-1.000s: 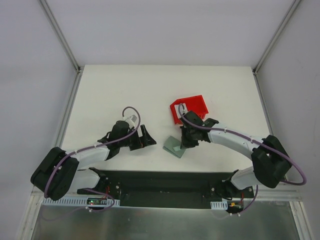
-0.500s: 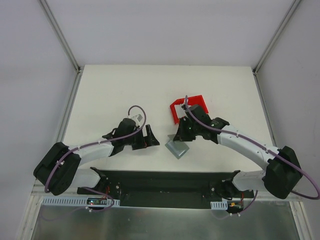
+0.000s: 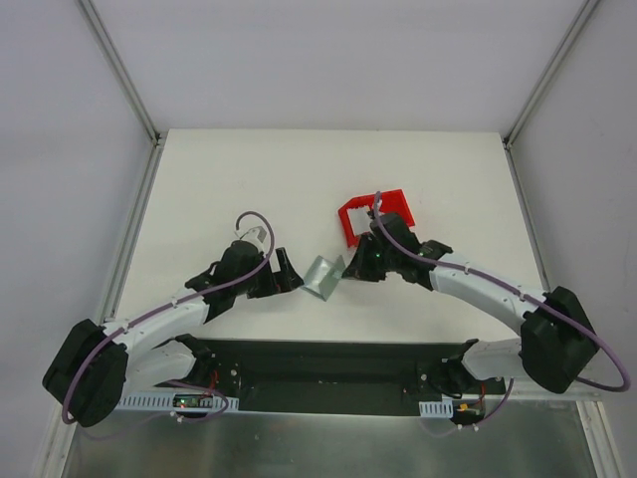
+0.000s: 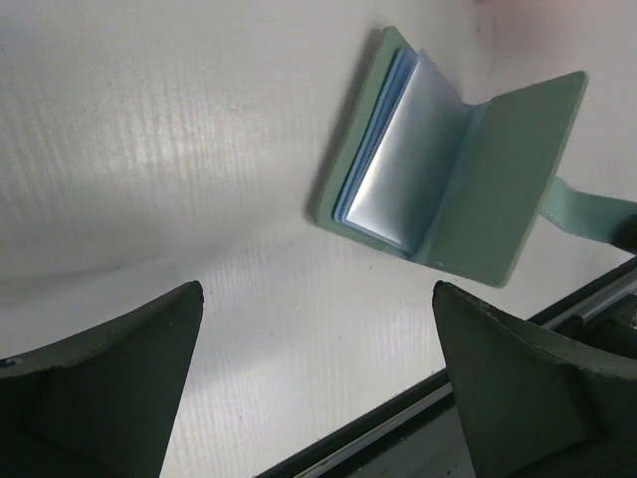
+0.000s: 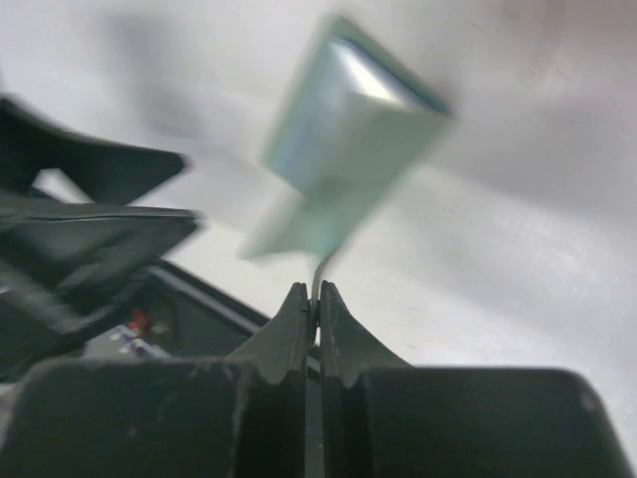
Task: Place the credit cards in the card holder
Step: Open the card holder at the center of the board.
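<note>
Wallet hangs open in the air between the 2 claws. Right claw is pinched tight on its strap; left claw gapes wide, empty, just beside it. Bin stands behind.

Top camera looks down on the worktop from far up. Wrist cameras sit close — both see the card holder, the right one perhaps edge-on.
</note>
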Controlling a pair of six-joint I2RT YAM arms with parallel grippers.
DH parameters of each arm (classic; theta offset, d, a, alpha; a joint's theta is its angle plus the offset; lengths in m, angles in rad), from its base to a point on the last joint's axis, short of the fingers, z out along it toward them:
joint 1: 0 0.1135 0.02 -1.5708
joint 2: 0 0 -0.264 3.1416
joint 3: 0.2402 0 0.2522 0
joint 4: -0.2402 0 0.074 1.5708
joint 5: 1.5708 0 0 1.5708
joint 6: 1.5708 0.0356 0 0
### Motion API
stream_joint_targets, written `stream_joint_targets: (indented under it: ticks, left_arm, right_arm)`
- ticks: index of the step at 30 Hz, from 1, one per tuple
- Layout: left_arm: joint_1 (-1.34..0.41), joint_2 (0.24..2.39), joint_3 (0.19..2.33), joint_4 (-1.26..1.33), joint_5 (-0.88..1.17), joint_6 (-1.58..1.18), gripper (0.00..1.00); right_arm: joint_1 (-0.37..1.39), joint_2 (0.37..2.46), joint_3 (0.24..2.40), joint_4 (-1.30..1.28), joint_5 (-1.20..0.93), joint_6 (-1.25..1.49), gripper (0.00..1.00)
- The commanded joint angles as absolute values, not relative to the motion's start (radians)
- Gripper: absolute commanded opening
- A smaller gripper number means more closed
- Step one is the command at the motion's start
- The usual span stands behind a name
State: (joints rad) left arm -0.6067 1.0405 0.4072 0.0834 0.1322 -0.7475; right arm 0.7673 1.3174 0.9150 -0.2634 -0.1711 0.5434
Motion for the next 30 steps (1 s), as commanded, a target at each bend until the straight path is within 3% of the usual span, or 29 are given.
stream_joint_targets:
  ticks: [1, 11, 23, 30]
  left_arm:
    - [-0.597, 1.051, 0.4, 0.052, 0.106, -0.724, 0.98]
    - [-0.595, 1.15, 0.492, 0.054, 0.152, -0.634, 0.98]
    - [-0.595, 1.278, 0.574, 0.227, 0.428, -0.534, 0.98]
    - [-0.552, 1.356, 0.575, 0.27, 0.468, -0.534, 0.97]
  right_arm:
    - [0.709, 1.316, 0.689, -0.198, -0.193, 0.578, 0.0]
    - [0.675, 1.178, 0.413, -0.157, -0.135, 0.623, 0.0]
    - [0.673, 1.241, 0.469, -0.193, -0.118, 0.569, 0.0]
    - [0.672, 1.236, 0.466, -0.261, -0.072, 0.569, 0.0]
